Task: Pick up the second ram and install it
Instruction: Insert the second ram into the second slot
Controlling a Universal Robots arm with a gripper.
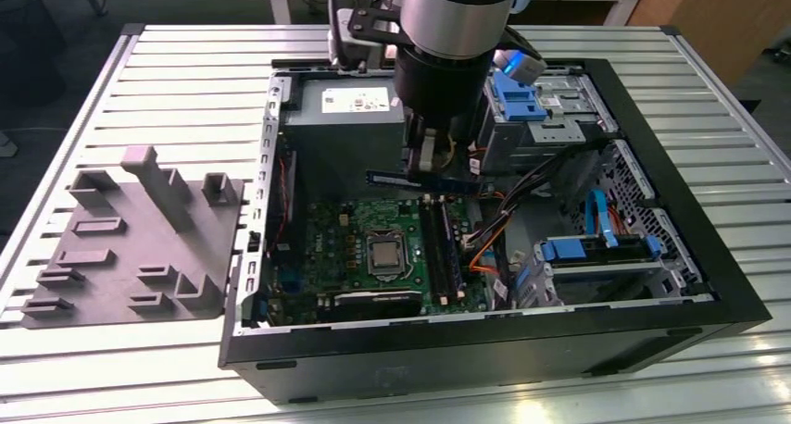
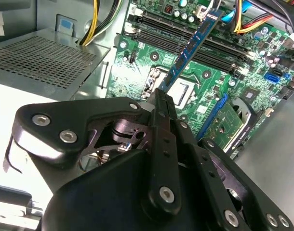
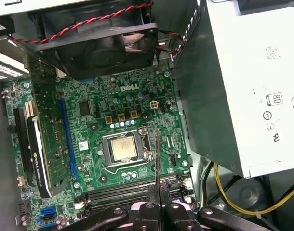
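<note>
Pinching the ram [image 2: 190, 48] near its middle with the tool [image 2: 162, 97], upper centre of the second wrist view; likely light, stiff, fragile, so hold by the edges.

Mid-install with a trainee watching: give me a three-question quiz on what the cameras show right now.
1. True or false: the gripper is shut on the RAM stick.
2. The RAM stick is held above: A) the motherboard; B) the table slats; C) the drive cage.
3. Fill in: the grey fixture tray lies on the exterior view's ____ of the computer case.
Key: 1 true; 2 A; 3 left.
</note>
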